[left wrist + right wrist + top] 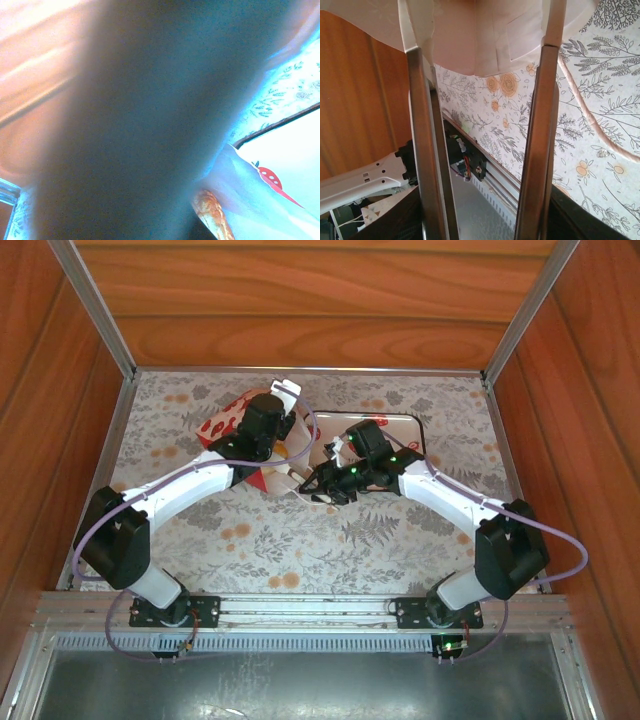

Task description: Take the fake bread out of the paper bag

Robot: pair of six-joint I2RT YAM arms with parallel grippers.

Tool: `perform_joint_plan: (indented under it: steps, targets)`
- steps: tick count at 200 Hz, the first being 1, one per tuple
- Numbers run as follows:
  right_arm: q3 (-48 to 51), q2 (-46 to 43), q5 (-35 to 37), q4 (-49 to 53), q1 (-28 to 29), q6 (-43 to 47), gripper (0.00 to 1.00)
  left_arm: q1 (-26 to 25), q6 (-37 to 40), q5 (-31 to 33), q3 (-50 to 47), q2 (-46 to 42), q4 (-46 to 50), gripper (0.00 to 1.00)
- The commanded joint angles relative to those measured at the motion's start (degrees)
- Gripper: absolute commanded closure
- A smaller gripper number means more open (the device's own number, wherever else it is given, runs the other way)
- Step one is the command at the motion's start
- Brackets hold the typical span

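Between left fingers (422, 150) — paper bag (485, 35)

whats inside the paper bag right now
One golden-brown piece of bread peeks out under the white edge of the paper bag. A dark blur up close hides the rest, and from above the left arm covers much of the bag.

I see the paper bag (222, 420) on the far part of the table (300, 540), just left of the tray (417, 430).
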State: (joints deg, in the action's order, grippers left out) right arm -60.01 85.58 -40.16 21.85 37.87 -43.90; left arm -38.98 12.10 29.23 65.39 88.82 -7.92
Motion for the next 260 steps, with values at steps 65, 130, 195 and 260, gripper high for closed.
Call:
perform_joint_plan:
  steps: [65, 130, 195, 260]
  targets:
    - [-1.9, 3.8, -2.9, -5.2, 0.2, -2.2, 0.45, 0.5, -0.8, -0.4, -0.9, -3.0, -2.8, 1.0]
    - [-1.6, 5.6, -4.3, -11.0, 0.1, -4.6, 0.44, 0.5, -0.9, -0.6, -1.4, -3.1, -2.9, 1.0]
    - [-1.9, 9.2, -6.4, -17.7, 0.1, -7.0, 0.4, 0.6, -1.6, -1.7, -1.5, -3.2, -3.0, 1.0]
    - [-2.4, 12.1, -6.9, -20.4, 0.1, -7.4, 0.52, 0.6, -1.9, -1.8, -1.5, -3.2, -3.0, 1.0]
